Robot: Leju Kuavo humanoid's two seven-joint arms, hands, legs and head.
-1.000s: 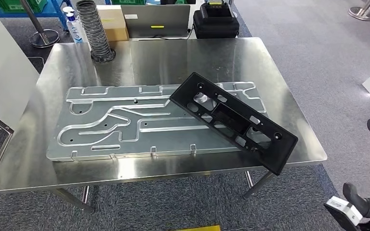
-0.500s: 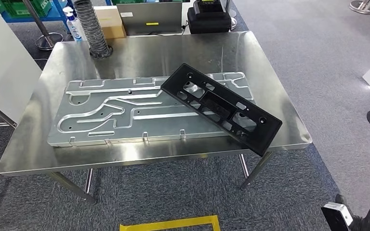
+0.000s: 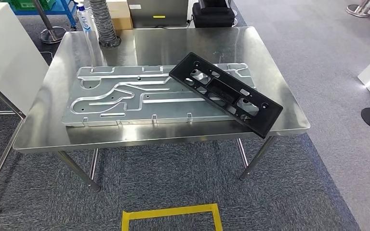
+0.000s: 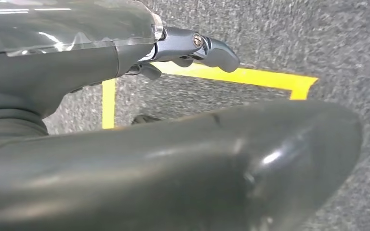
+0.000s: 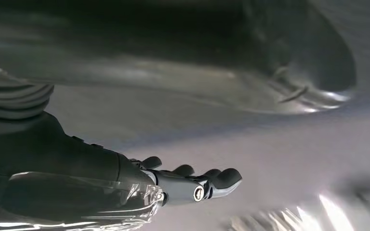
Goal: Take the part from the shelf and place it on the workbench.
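Hands first: your left hand (image 4: 192, 48) hangs over grey carpet and yellow floor tape (image 3: 171, 211), fingers loosely extended, holding nothing. Right hand (image 5: 192, 183) likewise empty, fingers stretched out and apart.

Tape marks the floor in front of the steel workbench (image 3: 43, 139). On it lies a machined aluminium plate (image 3: 120, 98), and the black part (image 3: 224, 93), a long frame with cut-outs, rests diagonally across the plate's right end, its near corner overhanging the bench edge.

Looks like rigid moulded plastic, light, not fragile, smooth-faced. If you regrip, take a long edge rail or hook through a cut-out near mid-length.

Corrugated hose (image 3: 103, 21) stands at the far left corner.
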